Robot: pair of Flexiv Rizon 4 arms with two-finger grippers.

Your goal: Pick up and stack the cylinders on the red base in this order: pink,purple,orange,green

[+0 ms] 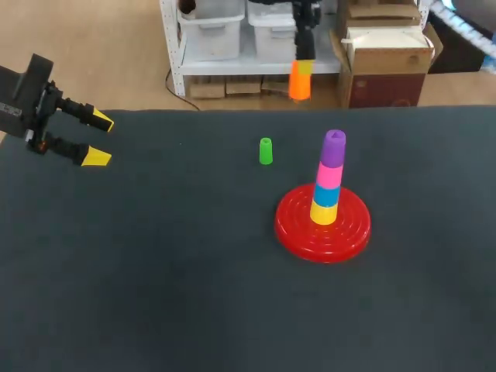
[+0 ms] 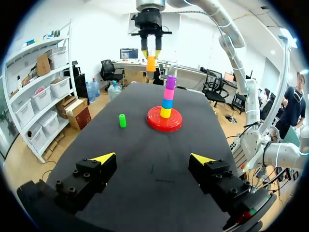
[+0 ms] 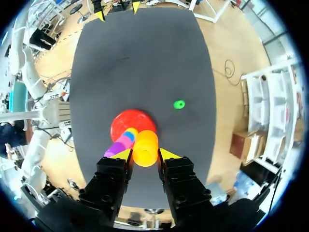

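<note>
Progress: roughly half done, by my read. The pink cylinder (image 1: 328,175) and purple cylinder (image 1: 333,147) are stacked on the red base (image 1: 293,232), purple on top. A yellow piece and a blue piece sit under them.
Orange cylinder (image 1: 299,80): pinched from both sides by the right gripper (image 3: 145,153), held in the air above the stack, not yet seated.
Green cylinder (image 1: 266,150): upright on the tabletop (image 1: 155,271), near the base but apart from it, untouched.
Left gripper (image 1: 98,139): fingers spread, empty, at the tabletop's left edge, well apart from everything.
Left to do: lower orange onto purple, then fetch green and cap the stack.
</note>
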